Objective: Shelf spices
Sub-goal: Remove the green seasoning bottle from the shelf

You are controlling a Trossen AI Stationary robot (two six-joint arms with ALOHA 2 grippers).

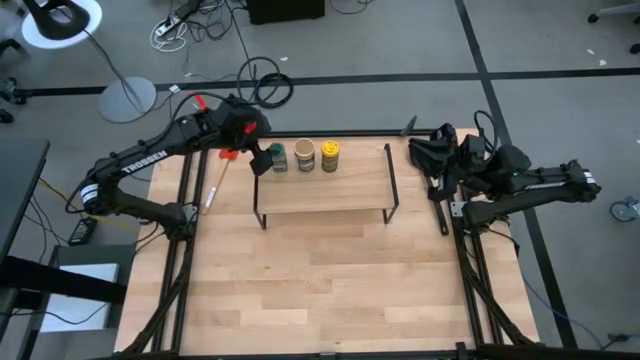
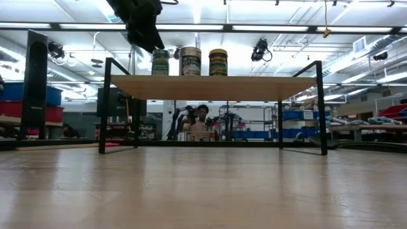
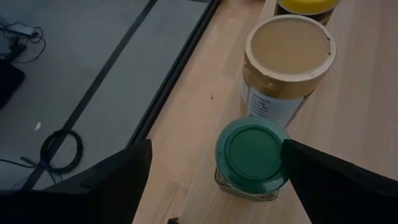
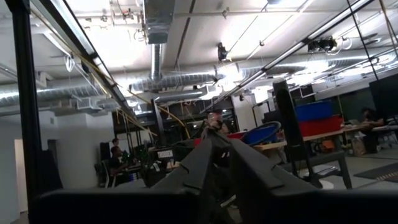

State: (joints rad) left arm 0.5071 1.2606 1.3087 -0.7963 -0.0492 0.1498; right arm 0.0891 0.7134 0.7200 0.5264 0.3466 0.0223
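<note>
Three spice jars stand in a row on the far part of the light-wood shelf (image 1: pixel 325 190): green-lidded (image 1: pixel 279 157), tan-lidded (image 1: pixel 304 155), yellow-lidded (image 1: pixel 330 155). They also show on the shelf board (image 2: pixel 210 87) in the low view. My left gripper (image 3: pixel 216 149) is open above the shelf's left end, its fingers on either side of the green-lidded jar (image 3: pixel 252 155), with a wide gap on one side. The tan-lidded jar (image 3: pixel 289 59) stands just beyond. My right gripper (image 4: pixel 214 134) is slightly open and held raised, folded at the table's right edge (image 1: pixel 445 160). My left gripper comes at the green-lidded jar slanting from above and from the table's left. One fingertip (image 3: pixel 292 152) is right at the rim of the green lid (image 3: pixel 278 149); whether it touches I cannot tell. The jar stands upright on the shelf.
A red-headed spatula (image 1: pixel 215 185) lies on the table left of the shelf. Black wire legs (image 2: pixel 103 108) hold the shelf up. Open tabletop (image 1: pixel 330 280) spreads on the near side. A person (image 2: pixel 202 117) shows in the room behind.
</note>
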